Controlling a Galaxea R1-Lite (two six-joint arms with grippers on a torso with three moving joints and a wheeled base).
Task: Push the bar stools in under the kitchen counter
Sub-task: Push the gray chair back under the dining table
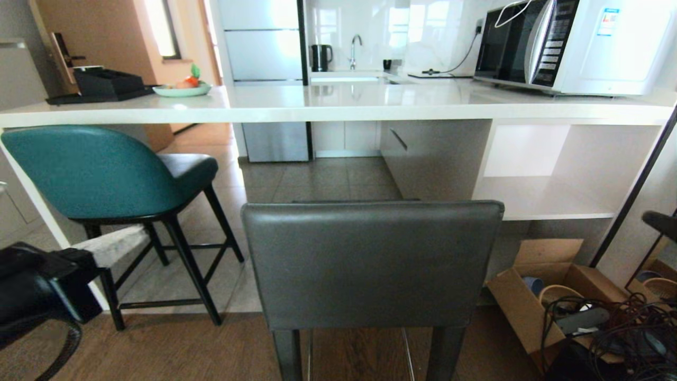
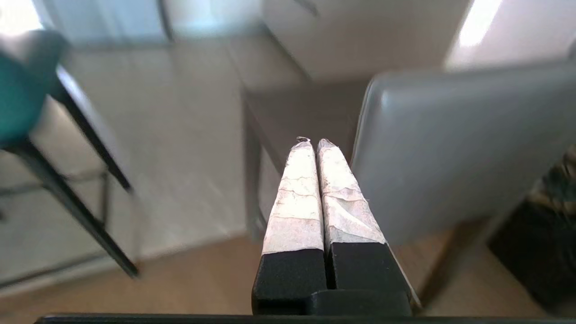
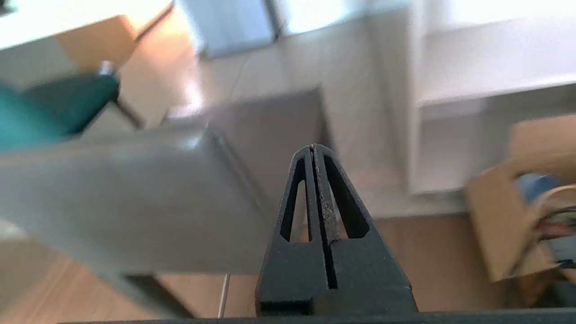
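Facing the grey stool (image 1: 370, 264), which stands clear of the counter (image 1: 338, 103) with its seat not yet under; the teal stool (image 1: 100, 174) sits partly tucked; left gripper (image 2: 313, 143) and right gripper (image 3: 313, 147) are both closed and empty; next, I judge, press squarely against the backrest.
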